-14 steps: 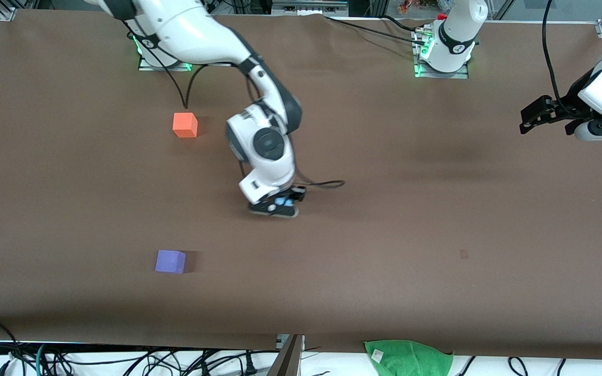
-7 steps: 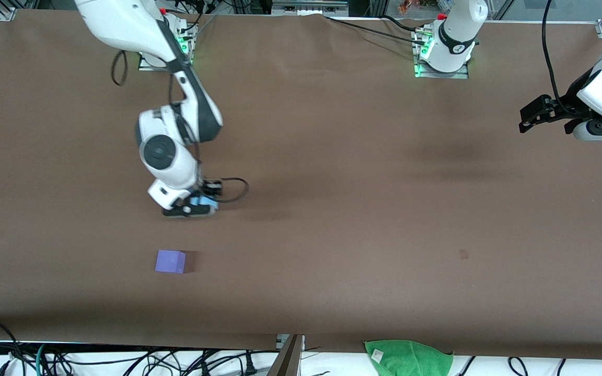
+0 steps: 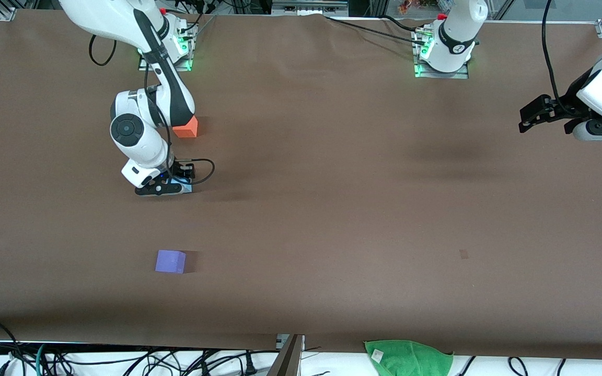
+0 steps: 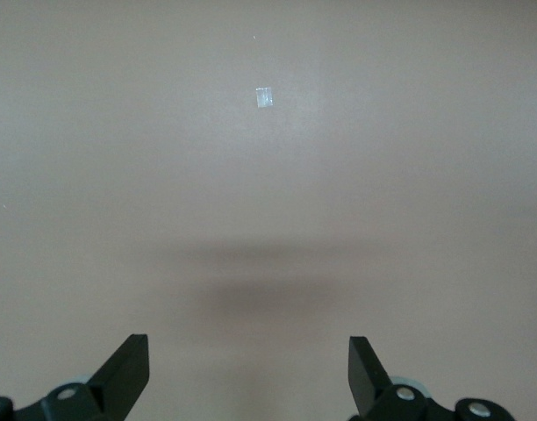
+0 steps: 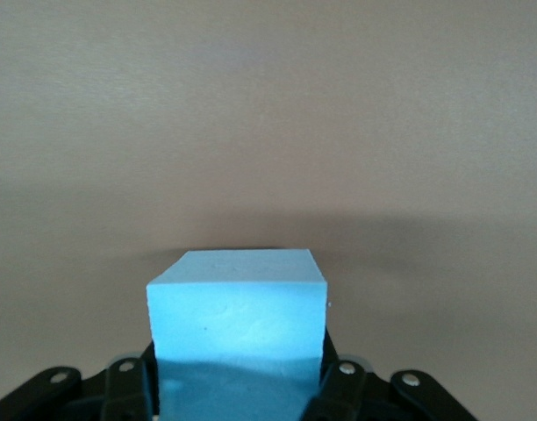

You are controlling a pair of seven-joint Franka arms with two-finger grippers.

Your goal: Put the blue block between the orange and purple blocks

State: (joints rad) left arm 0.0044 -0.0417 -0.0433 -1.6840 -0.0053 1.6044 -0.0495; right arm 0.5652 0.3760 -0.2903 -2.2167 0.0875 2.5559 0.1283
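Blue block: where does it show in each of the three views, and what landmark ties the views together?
Front view: the blue block is a sliver held in the right gripper, over the table between the orange block and the purple block.
Right wrist view: it fills the lower centre, clamped between the fingers.
Left wrist view: not in it.
Shared landmark: the brown table.

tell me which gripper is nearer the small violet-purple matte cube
Right. The right gripper holds the sky-blue cube over the table near the violet-purple cube; the left gripper waits at the table's end.
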